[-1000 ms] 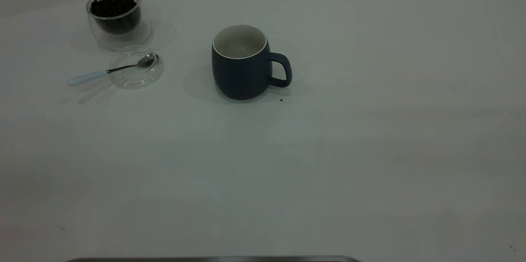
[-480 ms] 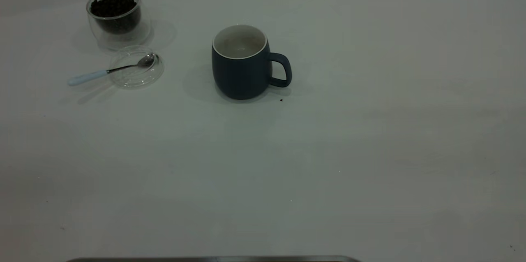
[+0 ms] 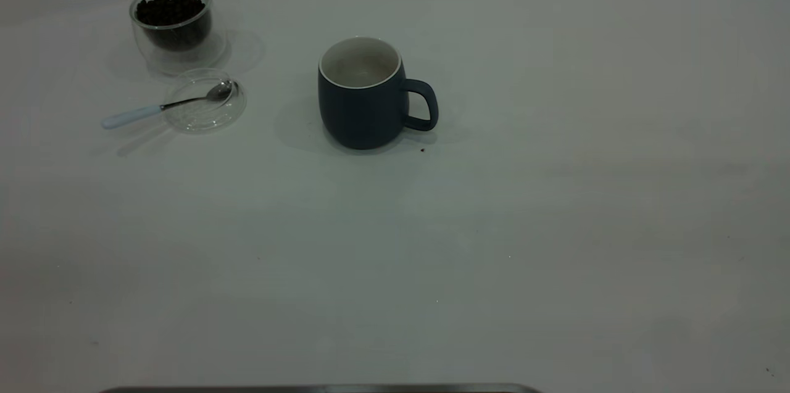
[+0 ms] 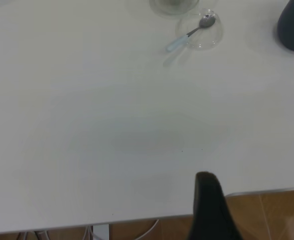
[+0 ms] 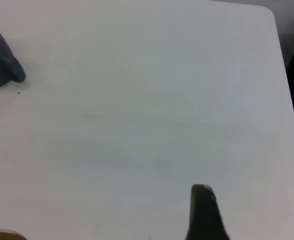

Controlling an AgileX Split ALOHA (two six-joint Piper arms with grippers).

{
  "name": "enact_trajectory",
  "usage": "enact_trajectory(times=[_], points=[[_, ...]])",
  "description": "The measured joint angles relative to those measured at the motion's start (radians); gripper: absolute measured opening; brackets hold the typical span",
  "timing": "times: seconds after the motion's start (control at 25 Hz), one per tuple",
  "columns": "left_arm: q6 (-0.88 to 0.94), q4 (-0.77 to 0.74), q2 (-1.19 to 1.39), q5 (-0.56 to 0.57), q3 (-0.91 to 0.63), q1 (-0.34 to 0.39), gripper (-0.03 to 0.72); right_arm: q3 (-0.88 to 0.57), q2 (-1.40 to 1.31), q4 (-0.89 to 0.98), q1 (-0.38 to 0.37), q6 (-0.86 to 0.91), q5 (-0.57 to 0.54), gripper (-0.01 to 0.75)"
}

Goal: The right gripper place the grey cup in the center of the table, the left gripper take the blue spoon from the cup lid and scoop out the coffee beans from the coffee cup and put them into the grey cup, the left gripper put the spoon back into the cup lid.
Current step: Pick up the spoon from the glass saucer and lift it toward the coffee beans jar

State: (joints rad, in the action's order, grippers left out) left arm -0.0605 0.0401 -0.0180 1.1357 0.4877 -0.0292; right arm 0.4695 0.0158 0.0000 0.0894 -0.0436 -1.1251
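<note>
left gripper (image 4: 213,210) over table edge | right gripper (image 5: 203,212) above table (image 3: 555,195)

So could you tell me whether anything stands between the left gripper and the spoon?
Nothing visible does. In the left wrist view, bare table lies between the left gripper and the spoon resting on the lid.

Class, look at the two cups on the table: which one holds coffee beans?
The coffee cup, clear glass and handleless, holds dark coffee beans. The grey cup, with a loop handle, shows only its white inside.
</note>
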Motion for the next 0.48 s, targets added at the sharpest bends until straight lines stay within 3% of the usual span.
enact_trajectory(times=[0.48], points=[[0.022,-0.019,0.005,0.001,0.004,0.000,0.536,0.000,0.000,0.000,0.000,0.000,0.000,0.460]])
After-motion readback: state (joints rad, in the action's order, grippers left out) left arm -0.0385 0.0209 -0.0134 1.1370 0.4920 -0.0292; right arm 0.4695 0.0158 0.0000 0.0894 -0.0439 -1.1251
